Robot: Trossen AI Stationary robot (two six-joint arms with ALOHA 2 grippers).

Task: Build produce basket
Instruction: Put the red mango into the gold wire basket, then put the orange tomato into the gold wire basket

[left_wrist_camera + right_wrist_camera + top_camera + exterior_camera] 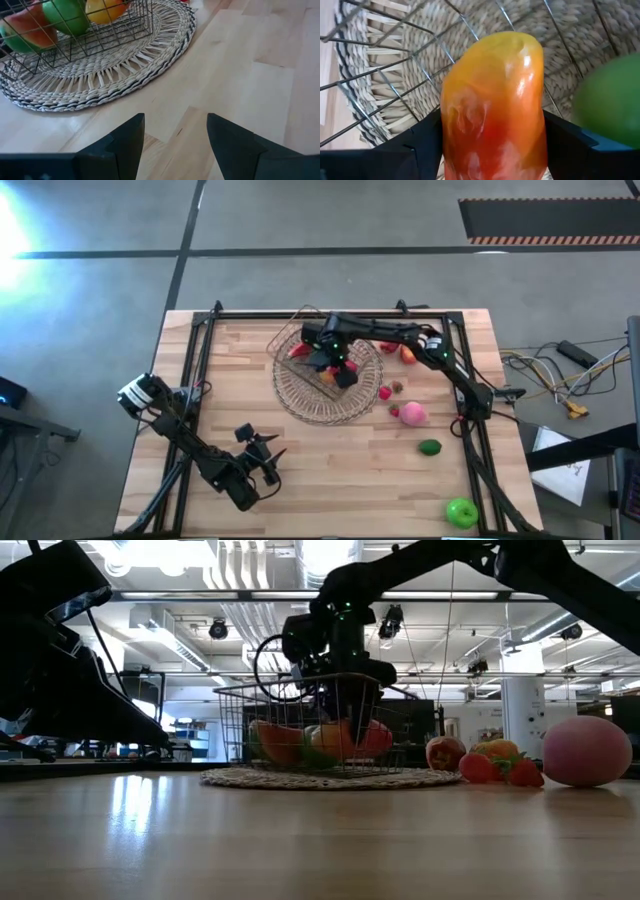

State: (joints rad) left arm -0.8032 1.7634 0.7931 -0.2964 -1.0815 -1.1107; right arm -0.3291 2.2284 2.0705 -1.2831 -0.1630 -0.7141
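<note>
The wire basket stands on a round woven mat at the table's far middle. My right gripper reaches down into it, shut on an orange-yellow-red piece. A red-green apple and a green fruit lie in the basket. On the table to its right rest a pink fruit, a dark green piece, a bright green apple and small red pieces. My left gripper waits open near the table's near-left, above bare wood. My right gripper pinches the orange-yellow-red piece by its two long sides between the two fingers. It comes from above, pointing down into the basket. The piece stands lengthwise along the fingers, low inside the wire walls; whether it touches the basket floor I cannot tell.
An orange piece and a red piece lie just right of the basket, under the right arm. In the low view a yellow pepper and strawberries sit there too. Bare wood lies between the mat and my left gripper.
</note>
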